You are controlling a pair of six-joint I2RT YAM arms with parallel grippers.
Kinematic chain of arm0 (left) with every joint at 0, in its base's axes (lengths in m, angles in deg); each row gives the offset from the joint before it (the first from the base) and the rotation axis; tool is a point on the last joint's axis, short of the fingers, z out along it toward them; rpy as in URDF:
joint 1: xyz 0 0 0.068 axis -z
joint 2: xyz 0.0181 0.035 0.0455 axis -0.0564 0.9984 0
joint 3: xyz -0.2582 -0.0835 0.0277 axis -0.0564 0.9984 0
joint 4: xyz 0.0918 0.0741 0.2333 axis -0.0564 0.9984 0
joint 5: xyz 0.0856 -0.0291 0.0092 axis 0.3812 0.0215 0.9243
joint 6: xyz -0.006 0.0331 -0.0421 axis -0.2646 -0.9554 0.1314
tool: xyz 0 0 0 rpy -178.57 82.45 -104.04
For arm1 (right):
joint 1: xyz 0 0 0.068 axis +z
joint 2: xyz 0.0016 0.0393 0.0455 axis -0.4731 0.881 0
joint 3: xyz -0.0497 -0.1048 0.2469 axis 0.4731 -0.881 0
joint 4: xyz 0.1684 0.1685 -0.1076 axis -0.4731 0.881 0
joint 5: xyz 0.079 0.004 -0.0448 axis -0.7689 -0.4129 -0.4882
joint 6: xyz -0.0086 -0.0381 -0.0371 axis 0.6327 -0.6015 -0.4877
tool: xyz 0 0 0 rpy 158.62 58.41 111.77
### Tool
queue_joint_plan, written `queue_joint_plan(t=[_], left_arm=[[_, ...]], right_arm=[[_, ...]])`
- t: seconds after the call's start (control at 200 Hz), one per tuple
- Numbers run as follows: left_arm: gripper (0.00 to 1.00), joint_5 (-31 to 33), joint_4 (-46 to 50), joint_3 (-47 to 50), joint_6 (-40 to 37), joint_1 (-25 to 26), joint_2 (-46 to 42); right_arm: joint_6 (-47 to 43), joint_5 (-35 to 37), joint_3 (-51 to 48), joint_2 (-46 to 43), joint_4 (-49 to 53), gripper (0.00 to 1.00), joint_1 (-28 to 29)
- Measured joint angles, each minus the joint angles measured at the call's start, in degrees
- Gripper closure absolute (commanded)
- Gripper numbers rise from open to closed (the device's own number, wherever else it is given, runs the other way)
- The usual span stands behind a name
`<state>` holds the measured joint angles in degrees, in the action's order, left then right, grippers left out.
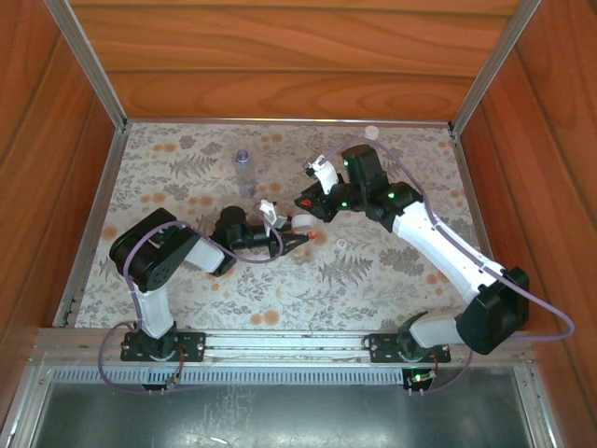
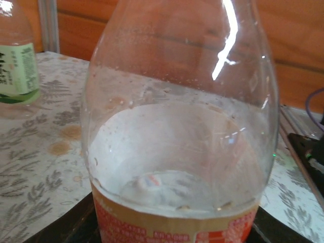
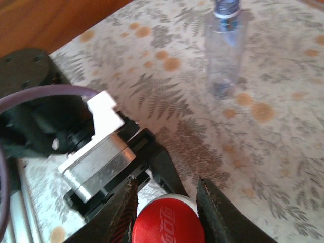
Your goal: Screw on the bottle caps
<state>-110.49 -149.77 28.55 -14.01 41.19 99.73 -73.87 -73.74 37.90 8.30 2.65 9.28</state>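
Observation:
My left gripper (image 1: 284, 239) is shut on the clear bottle with the red-and-white label (image 2: 177, 152), low on its body, near mid-table. A red cap (image 3: 167, 227) sits on that bottle's white neck ring. My right gripper (image 3: 168, 215) is shut on this cap, one finger pressed to each side. In the top view the right gripper (image 1: 313, 207) meets the bottle (image 1: 300, 224) from the far right. A bluish unlabelled bottle (image 1: 244, 173) stands upright behind, capped. A green-labelled bottle (image 2: 15, 66) stands off to the side. A small pale cap (image 1: 340, 245) lies on the cloth.
A floral cloth (image 1: 392, 271) covers the table. Wooden walls and metal rails (image 1: 93, 215) close it in on three sides. A white cap (image 1: 371, 133) sits on the green-labelled bottle at the back right. The left arm's wrist (image 3: 96, 162) is close below my right fingers.

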Motion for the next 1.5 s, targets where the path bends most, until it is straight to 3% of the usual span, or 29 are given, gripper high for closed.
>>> queue_joint_plan(t=[0.165, 0.37, 0.525, 0.615, 0.82, 0.915, 1.15, 1.314, 1.499], left_arm=[[0.49, 6.6, 0.2, 0.3, -0.6, 1.3, -0.6], [0.49, 12.0, 1.6, 0.5, -1.5, 3.0, -1.7], [0.49, 12.8, 2.4, 0.5, -1.6, 3.1, -2.2], [0.49, 13.1, 2.6, 0.5, -1.8, 3.2, -2.3], [0.49, 12.1, 2.4, 0.8, -2.3, 2.6, -2.3], [0.49, 9.4, 2.1, 1.0, -2.9, 2.2, -2.3], [0.49, 0.2, 2.5, 1.0, -3.6, 1.4, -2.2], [0.49, -5.3, 2.5, 0.9, -3.9, 1.1, -1.8], [0.49, -9.3, 2.5, 0.4, -3.9, 0.7, -1.3]], right_arm=[[10.1, 20.9, 0.0, -0.3, -1.7, 0.74, 8.9], [22.3, 41.8, 3.4, 2.5, 2.2, 0.71, 16.7], [27.1, 49.4, 6.1, 4.9, 5.2, 0.66, 19.1], [27.7, 50.6, 6.6, 5.2, 6.3, 0.55, 19.2], [19.7, 42.3, 3.8, 3.3, 6.0, 0.37, 18.3], [15.7, 36.3, 0.8, -0.9, 2.6, 0.34, 16.3], [6.3, 13.9, -7.5, -11.9, -3.6, 0.39, 7.3], [-1.7, 0.8, -7.0, -11.6, -2.0, 0.46, 2.0], [-9.7, -9.3, -4.3, -7.3, 2.2, 0.47, -0.9]])
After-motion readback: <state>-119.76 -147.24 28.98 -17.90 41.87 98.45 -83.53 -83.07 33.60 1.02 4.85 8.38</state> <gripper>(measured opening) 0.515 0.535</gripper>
